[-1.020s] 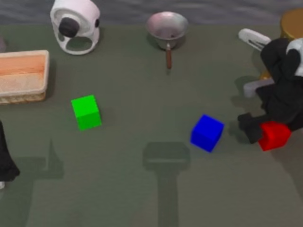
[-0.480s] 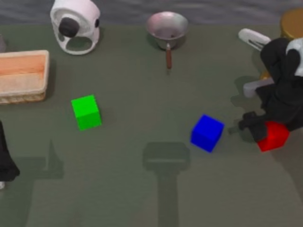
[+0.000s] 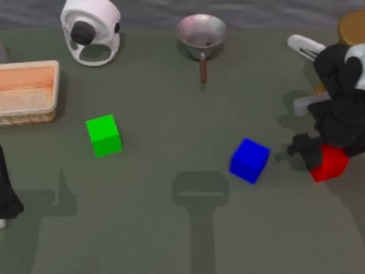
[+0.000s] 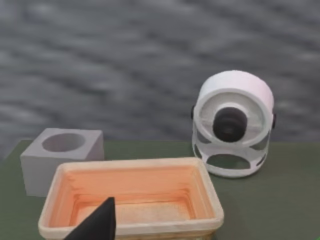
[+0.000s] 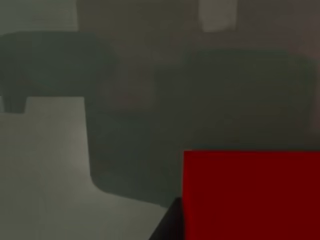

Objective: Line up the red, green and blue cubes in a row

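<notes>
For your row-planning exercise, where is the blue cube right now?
In the top view the blue cube sits right of centre on the table, apart from the red cube at the right gripper, far from the green cube.

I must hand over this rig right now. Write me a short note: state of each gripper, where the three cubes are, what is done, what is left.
Right gripper: at the table's right side, down over the small bright red cube; whether it has closed on it cannot be seen.
Left gripper: parked at the left edge, idle.
Small bright green cube: left of centre, near the woven orange basket.
Small deep blue cube: right of centre, turned askew, just left of the red one, not touching it.
Done: no row yet.
Left: probably secure the red cube, then line up all three.
</notes>
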